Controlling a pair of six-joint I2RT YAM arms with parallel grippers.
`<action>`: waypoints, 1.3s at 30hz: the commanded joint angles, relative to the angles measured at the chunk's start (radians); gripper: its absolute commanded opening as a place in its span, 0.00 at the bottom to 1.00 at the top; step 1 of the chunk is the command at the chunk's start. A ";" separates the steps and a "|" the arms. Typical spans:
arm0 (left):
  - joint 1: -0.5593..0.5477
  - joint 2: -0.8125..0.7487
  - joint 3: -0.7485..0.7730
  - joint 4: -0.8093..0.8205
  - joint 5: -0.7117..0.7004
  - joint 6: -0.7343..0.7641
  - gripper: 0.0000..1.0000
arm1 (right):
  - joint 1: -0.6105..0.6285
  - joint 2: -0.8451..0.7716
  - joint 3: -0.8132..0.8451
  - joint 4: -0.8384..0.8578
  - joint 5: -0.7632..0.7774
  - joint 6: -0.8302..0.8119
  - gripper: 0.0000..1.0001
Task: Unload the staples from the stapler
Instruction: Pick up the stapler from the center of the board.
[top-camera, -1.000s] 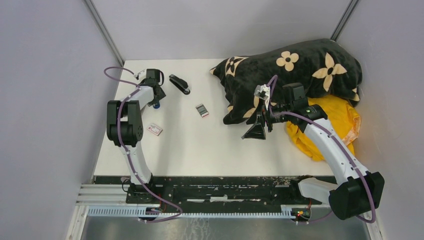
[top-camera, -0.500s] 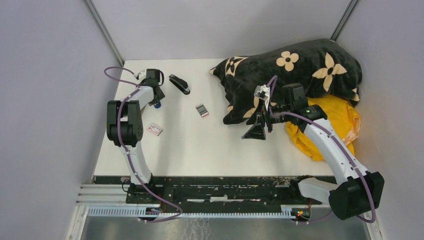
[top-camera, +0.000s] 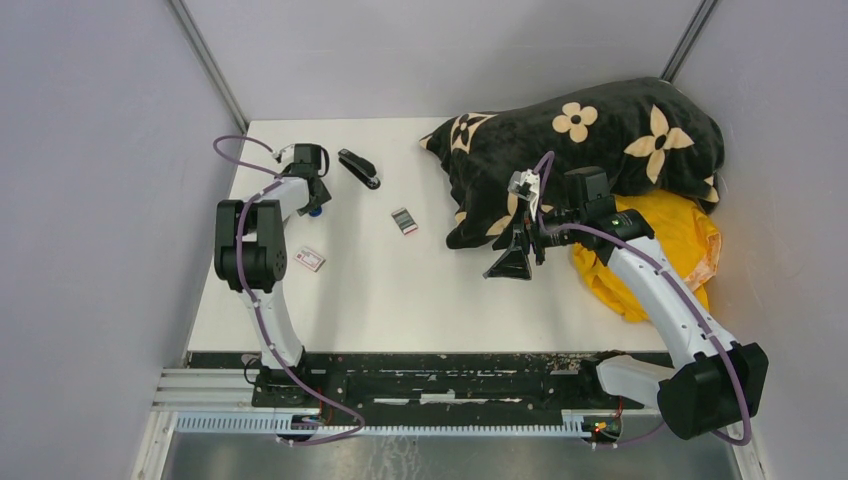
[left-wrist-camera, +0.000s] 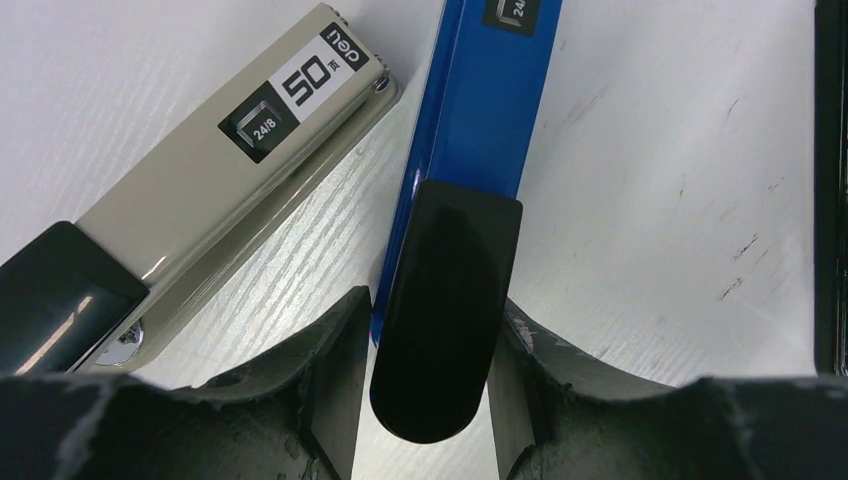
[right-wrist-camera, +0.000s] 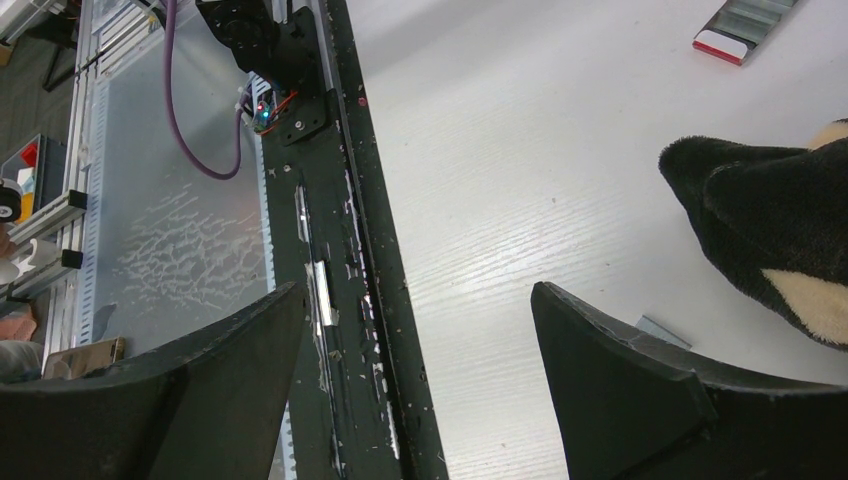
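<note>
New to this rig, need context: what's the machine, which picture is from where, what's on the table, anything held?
Two robot arms bolted at a white table's near edge. The wide picture looks down from above: left arm, right arm. The close-ups come from wrist cameras. On the table: a black stapler, a white-and-red box, another small box, a black flowered blanket, yellow cloth. Left wrist view: beige stapler and blue stapler, its black end between the left fingers, seemingly gripped. The right fingers stand wide apart, empty.
</note>
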 joint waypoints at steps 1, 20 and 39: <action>-0.002 -0.041 0.005 0.061 0.008 0.046 0.51 | -0.002 0.000 -0.001 0.023 -0.019 -0.007 0.90; -0.003 -0.116 -0.069 0.136 0.014 0.072 0.51 | -0.003 -0.001 -0.001 0.023 -0.025 -0.007 0.90; -0.046 -0.244 -0.181 0.154 0.018 0.075 0.03 | -0.004 -0.004 -0.001 0.024 -0.030 -0.007 0.90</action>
